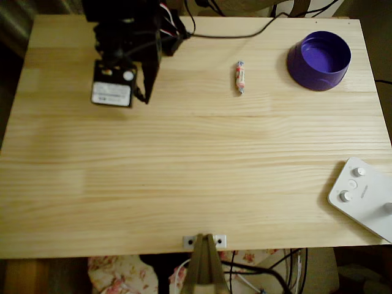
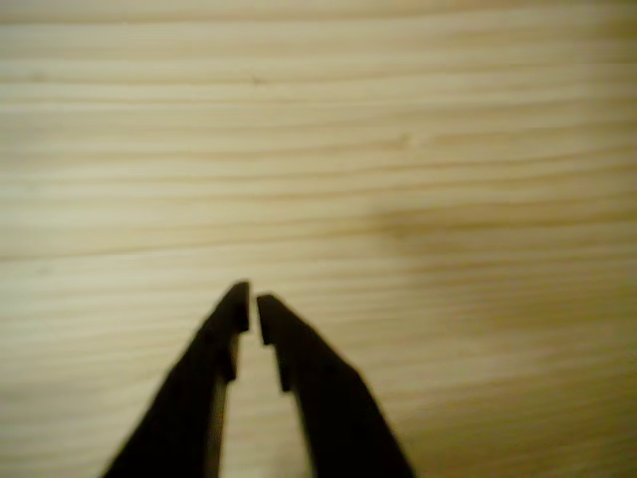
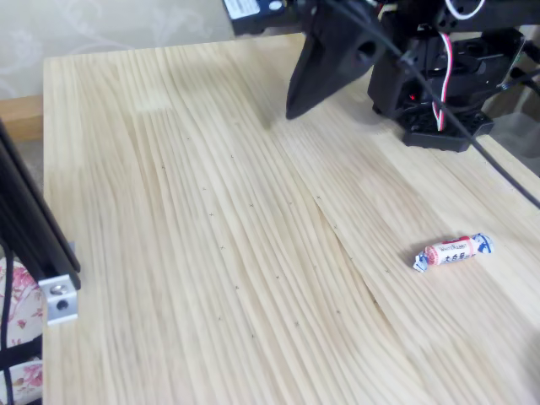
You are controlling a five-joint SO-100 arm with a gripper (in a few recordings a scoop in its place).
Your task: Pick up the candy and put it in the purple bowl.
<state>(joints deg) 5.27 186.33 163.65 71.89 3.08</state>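
The candy (image 1: 240, 77) lies flat on the bare wooden counter (image 1: 196, 184), a little way to the left of the purple bowl (image 1: 319, 60) in the overhead view, with clear wood between the two. Its long axis runs roughly toward and away from the back edge there, so its twisted ends are free and its slim middle is open to a grasp from above. Nothing touches it. The bowl stands upright with its mouth open and looks empty, so it appears ready to receive the sweet.

The pincer (image 2: 249, 304) hangs over plain wood well to the left of the candy in the overhead view, near the back edge by the arm's base. In the wrist view its two dark fingers nearly meet at the tips, with only a thin slit between them and nothing held: it is clenched on air. My judgement is that the reach has not yet begun, and the fingers will need to part before they can straddle the wrapper.

A white device with knobs (image 1: 362, 195) sits at the counter's right edge, well in front of the bowl, and is cut off by the frame. In the fixed view the candy (image 3: 452, 251) shows red marks and bluish ends, though the print is too small to read. The wrist view is blurred.
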